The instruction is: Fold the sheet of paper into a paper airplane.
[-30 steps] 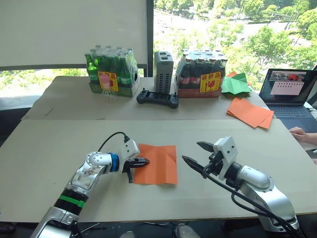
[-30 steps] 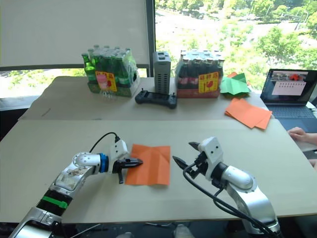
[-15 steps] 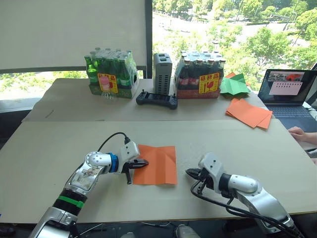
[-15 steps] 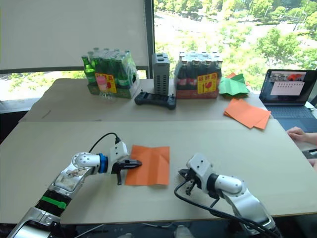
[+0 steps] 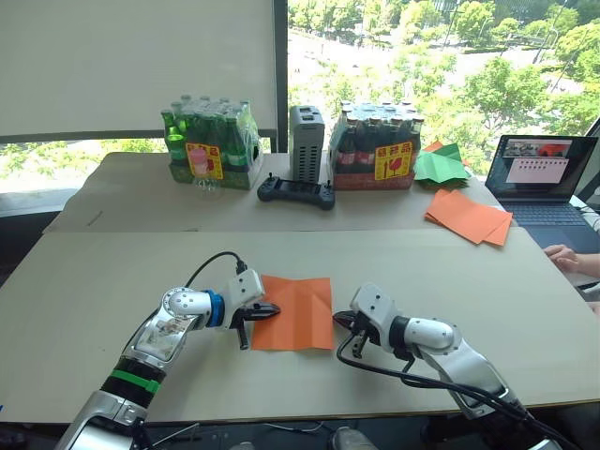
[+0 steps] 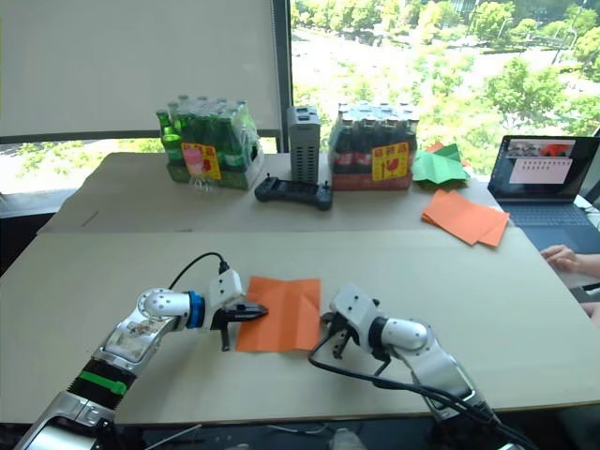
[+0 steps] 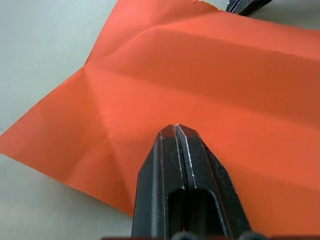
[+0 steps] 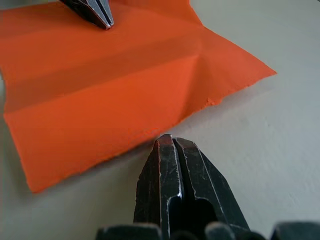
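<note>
Two shrink-wrapped packs of bottles (image 5: 209, 142) (image 5: 377, 148) stand on the far table (image 5: 141, 192) by the window (image 5: 412, 56). On the near table (image 5: 94, 281) the sheet of paper (image 5: 295, 311) lies flat. The left gripper (image 7: 176, 131), fingers together, presses its left edge; the right gripper (image 8: 167, 141), also closed and empty, rests just beside its right edge.

Left end effector (image 5: 266, 310) on sheet of paper (image 5: 294, 312); right end effector (image 5: 341, 320) beside.
</note>
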Controlling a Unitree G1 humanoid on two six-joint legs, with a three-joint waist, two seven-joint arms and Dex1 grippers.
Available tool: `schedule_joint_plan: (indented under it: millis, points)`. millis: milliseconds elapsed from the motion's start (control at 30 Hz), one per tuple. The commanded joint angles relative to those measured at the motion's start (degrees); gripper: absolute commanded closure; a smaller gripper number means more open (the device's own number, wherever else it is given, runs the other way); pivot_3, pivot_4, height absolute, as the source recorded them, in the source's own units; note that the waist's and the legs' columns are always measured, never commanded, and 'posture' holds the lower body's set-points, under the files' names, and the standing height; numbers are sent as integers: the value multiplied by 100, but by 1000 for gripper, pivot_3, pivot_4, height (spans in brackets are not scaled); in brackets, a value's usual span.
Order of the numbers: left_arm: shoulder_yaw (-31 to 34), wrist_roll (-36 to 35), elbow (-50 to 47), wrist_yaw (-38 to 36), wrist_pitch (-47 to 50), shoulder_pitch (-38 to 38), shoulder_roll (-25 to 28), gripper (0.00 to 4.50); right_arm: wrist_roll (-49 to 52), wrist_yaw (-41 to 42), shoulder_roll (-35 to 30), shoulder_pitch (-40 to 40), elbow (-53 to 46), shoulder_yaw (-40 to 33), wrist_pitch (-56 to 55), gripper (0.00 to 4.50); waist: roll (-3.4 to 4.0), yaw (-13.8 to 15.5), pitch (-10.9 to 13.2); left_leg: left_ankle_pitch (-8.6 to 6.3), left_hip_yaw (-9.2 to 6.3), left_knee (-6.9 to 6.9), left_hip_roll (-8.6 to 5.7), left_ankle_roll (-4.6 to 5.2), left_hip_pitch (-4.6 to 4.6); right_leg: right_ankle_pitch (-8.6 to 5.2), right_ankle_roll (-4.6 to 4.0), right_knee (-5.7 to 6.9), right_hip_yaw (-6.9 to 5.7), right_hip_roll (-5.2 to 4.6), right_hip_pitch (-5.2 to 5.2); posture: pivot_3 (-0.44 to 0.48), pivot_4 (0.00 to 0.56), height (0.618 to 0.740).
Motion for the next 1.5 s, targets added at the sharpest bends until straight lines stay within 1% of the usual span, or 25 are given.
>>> schedule_joint_plan:
  millis: [33, 233, 467, 533, 667, 967, 1300, 1400, 1500]
  points:
    - [-234, 251, 219, -68, 110, 154, 18, 4500, 103, 22, 176, -33, -16, -69, -31, 4431, 0, 2, 0, 0, -1, 0, 0, 0, 0, 0, 0, 0, 0, 0, 0, 0, 150, 733]
    - [-230, 265, 205, -61, 113, 154, 15, 4500, 497, 51, 425, -26, -250, -409, 68, 4431, 0, 3, 0, 0, -1, 0, 0, 0, -2, 0, -1, 0, 0, 0, -3, 0, 150, 733]
    - [-226, 291, 226, -47, 94, 135, 2, 4500, 923, -27, 863, -212, -396, -591, 289, 4431, 0, 8, -1, 0, -2, -2, 0, 0, -2, -1, 0, 0, -1, 0, -3, 0, 150, 733]
    - [-220, 294, 235, -44, 93, 129, -3, 4500, 925, -45, 908, -246, -392, -565, 329, 4431, 0, 10, 0, 0, -2, -2, 0, 0, -2, 0, -1, -1, -1, 0, -3, 0, 150, 733]
    - [-213, 309, 243, -32, 89, 129, -2, 4500, 848, -120, 1242, -427, -210, -308, 296, 4431, 1, 5, -1, 0, -1, -3, 1, 0, -2, -1, -1, -1, -1, -1, -4, 0, 150, 733]
    - [-112, 289, 177, 8, 140, 148, 66, 4500, 447, -316, 1721, -707, 554, 196, 176, 4431, 1, 7, -1, -1, -2, -5, 1, 0, -5, 4, -12, -2, -2, -1, -8, 0, 150, 733]
    - [504, -17, -415, 152, 600, 234, 383, 4500, 116, -232, 1803, -789, 1299, 486, 21, 4431, 0, -97, 0, -1, -4, -9, 4, 0, -5, 0, -9, 2, -3, 1, -14, 0, 150, 733]
    - [918, -278, -796, 162, 939, 286, 594, 4500, 49, -199, 1801, -805, 1451, 507, -22, 4431, 0, -142, 1, -1, -6, -11, 6, 0, -5, -1, -8, 2, -4, 2, -16, 0, 150, 733]
    - [1298, -651, -1059, 185, 1287, 157, 636, 4500, 36, -150, 1815, -816, 1489, 485, -44, 4431, -3, -132, 4, 0, -11, -13, 7, 0, -11, -2, -8, 2, -9, 3, -21, 0, 150, 733]
